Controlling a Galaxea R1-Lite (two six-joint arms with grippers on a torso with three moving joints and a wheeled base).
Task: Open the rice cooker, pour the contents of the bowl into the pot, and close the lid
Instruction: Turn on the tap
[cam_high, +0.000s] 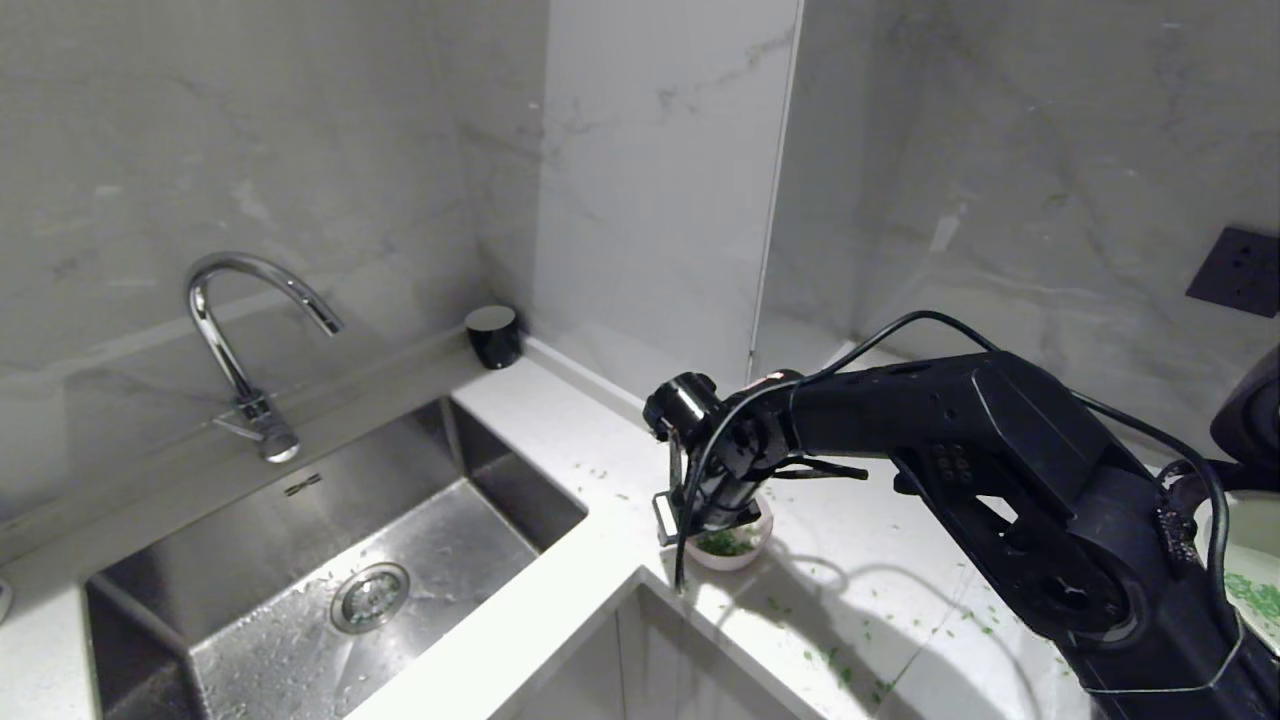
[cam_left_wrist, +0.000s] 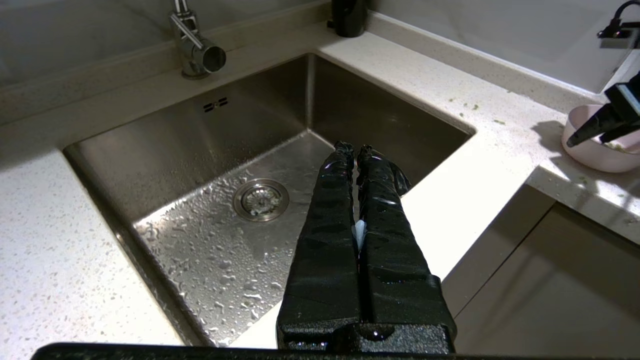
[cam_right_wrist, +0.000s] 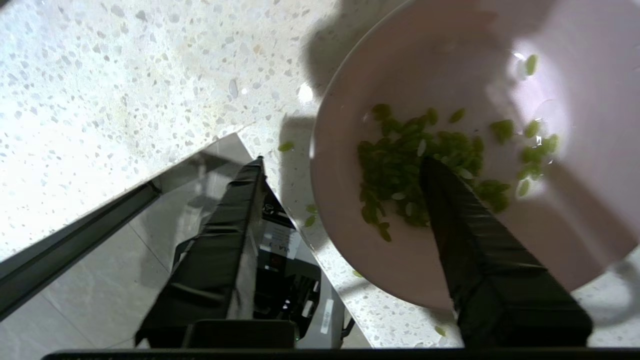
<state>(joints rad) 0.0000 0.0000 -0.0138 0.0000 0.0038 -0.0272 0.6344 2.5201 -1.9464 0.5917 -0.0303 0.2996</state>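
The small pale pink round bowl (cam_right_wrist: 450, 75) stood on the speckled white stone counter (cam_high: 880, 560), close to the counter's inner corner edge, with a loose heap of small green rice-like grains (cam_right_wrist: 415, 165) lying wet on its pink inside. The right gripper (cam_right_wrist: 340, 165) hung over the bowl's rim with its black fingers spread wide apart: one finger (cam_right_wrist: 480, 240) reached inside above the grains, the other (cam_right_wrist: 225, 235) stood outside the rim, past the counter's edge. The fingers clamped nothing. More green grains lay scattered on the counter around the bowl. To the bowl's left the stainless steel sink (cam_high: 330, 560) was beaded with water, a curved chrome tap (cam_high: 250, 330) behind it and a small black cylinder (cam_high: 493, 335) at the wall. The left gripper (cam_left_wrist: 354, 149) hung over the sink's near edge, its fingers pressed together and empty.
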